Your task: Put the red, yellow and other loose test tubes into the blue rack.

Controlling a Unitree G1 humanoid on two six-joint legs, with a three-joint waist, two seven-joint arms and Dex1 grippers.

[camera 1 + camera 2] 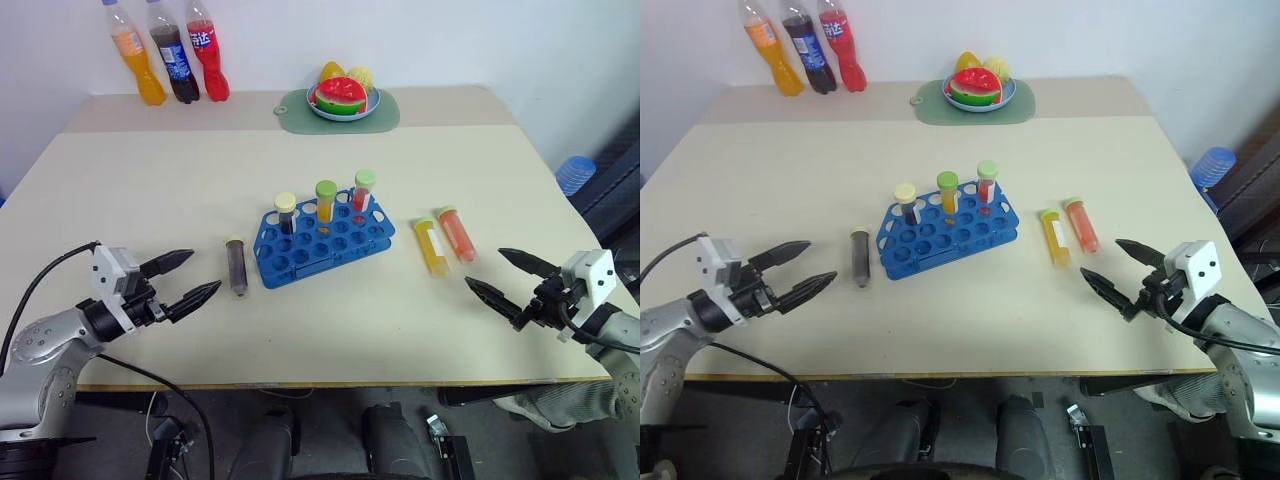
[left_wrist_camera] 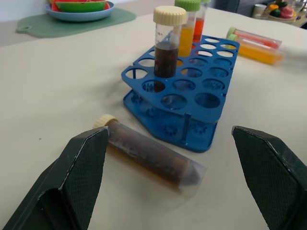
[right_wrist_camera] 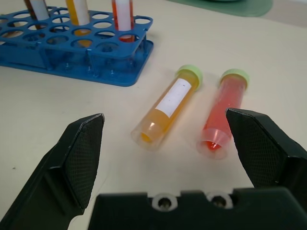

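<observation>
On the beige counter, the blue rack sits near the middle, turned at a slight angle. Three capped tubes stand upright in its far row: one with dark brown liquid and a cream cap, one with yellow-orange liquid and a green cap, and one with red liquid and a green cap.

Three loose test tubes lie flat on the counter. The dark brown tube with a cream cap lies just beside the rack on the robot's left, not touching it, its cap pointing away from the robot. On the rack's other side, the yellow tube and the red-orange tube lie side by side, close together, green caps pointing away; the yellow one is the nearer to the rack and bears a white label.

The left gripper hovers near the counter's front edge, its fingers spread wide apart and empty, aimed toward the brown tube, which lies just beyond them. The right gripper hovers on the opposite side, its fingers likewise wide apart and holding nothing, aimed toward the yellow and red-orange tubes without touching them.

At the far side of the counter stand three soda bottles and a green mat carrying a plate of toy fruit.
</observation>
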